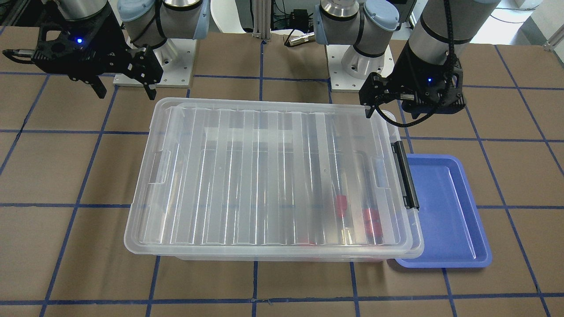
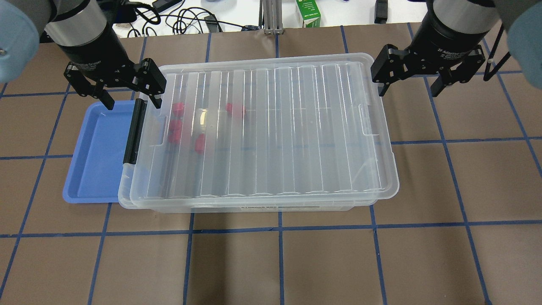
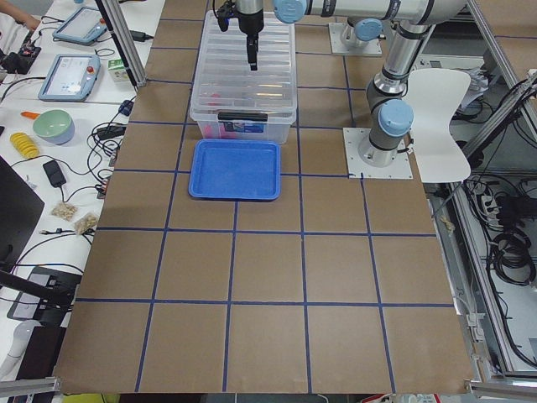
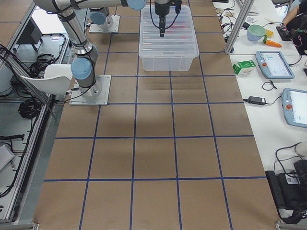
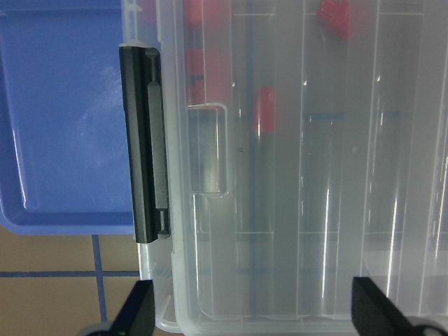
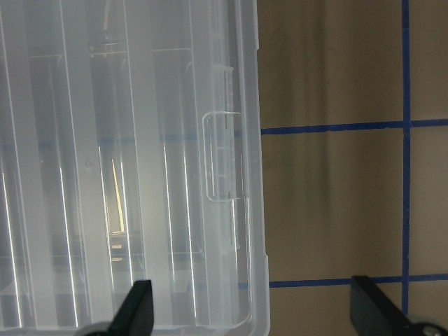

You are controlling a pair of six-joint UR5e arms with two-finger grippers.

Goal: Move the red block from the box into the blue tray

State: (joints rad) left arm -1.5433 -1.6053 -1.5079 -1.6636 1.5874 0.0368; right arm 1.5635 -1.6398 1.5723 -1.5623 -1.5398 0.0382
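The clear box (image 2: 262, 131) stands mid-table with its ribbed lid on and its black latch bar (image 2: 134, 132) at its left end. Several red blocks (image 2: 175, 131) lie inside near that end; several show through the lid in the left wrist view (image 5: 264, 110). The blue tray (image 2: 95, 156) lies empty against the latch end, partly under the box's rim. My left gripper (image 2: 132, 101) is open and empty above the latch corner. My right gripper (image 2: 410, 90) is open and empty above the box's far right corner, with one finger over the table.
A green carton (image 2: 308, 12) and cables lie beyond the table's far edge. The two arm bases (image 1: 154, 66) stand on the robot's side of the box. Brown table surface with blue tape lines (image 2: 279, 228) surrounds the box.
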